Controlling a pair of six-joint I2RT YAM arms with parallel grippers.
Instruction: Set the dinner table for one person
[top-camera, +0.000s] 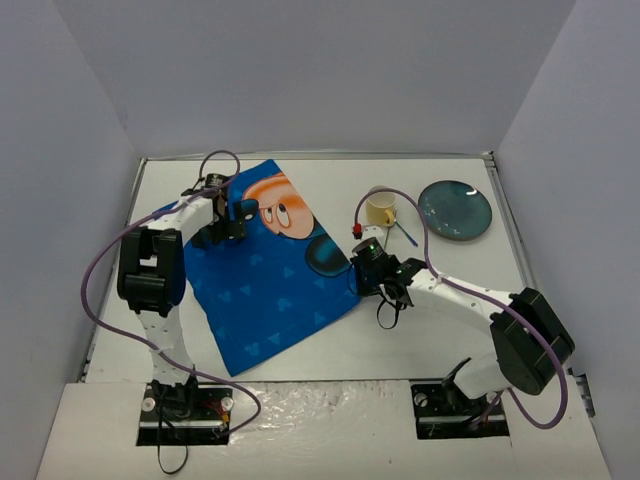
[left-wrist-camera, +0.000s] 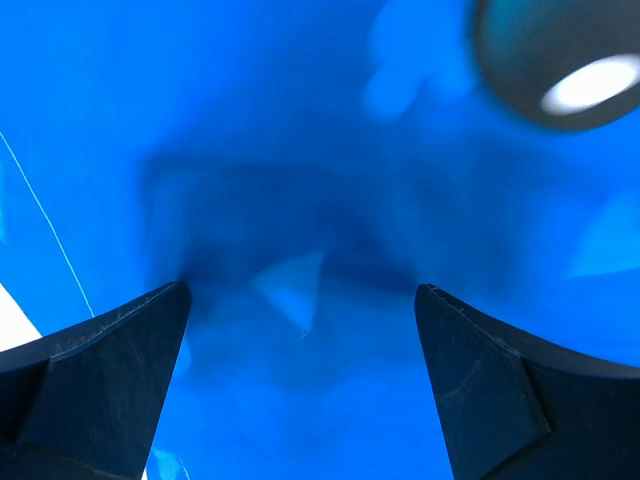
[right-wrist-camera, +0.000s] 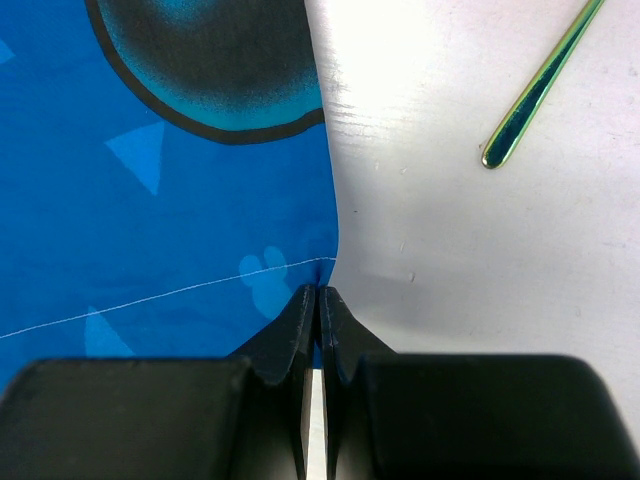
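The blue cartoon-printed placemat (top-camera: 270, 290) lies turned at an angle on the white dinner table (top-camera: 430, 330). My left gripper (top-camera: 232, 214) is open and hovers close over the mat's far left part; in the left wrist view the fingers (left-wrist-camera: 110, 350) stand wide apart over blue cloth (left-wrist-camera: 300, 150), holding nothing. My right gripper (top-camera: 362, 272) is at the mat's right edge. In the right wrist view it (right-wrist-camera: 317, 292) is shut, pinching the mat's hem (right-wrist-camera: 150, 230) where it meets the bare table (right-wrist-camera: 480, 260).
A cream cup (top-camera: 381, 208) stands beyond the right gripper, with a thin iridescent utensil (top-camera: 405, 232) beside it; its handle shows in the right wrist view (right-wrist-camera: 540, 90). A dark teal plate (top-camera: 454, 210) sits at the far right. Walls enclose the table.
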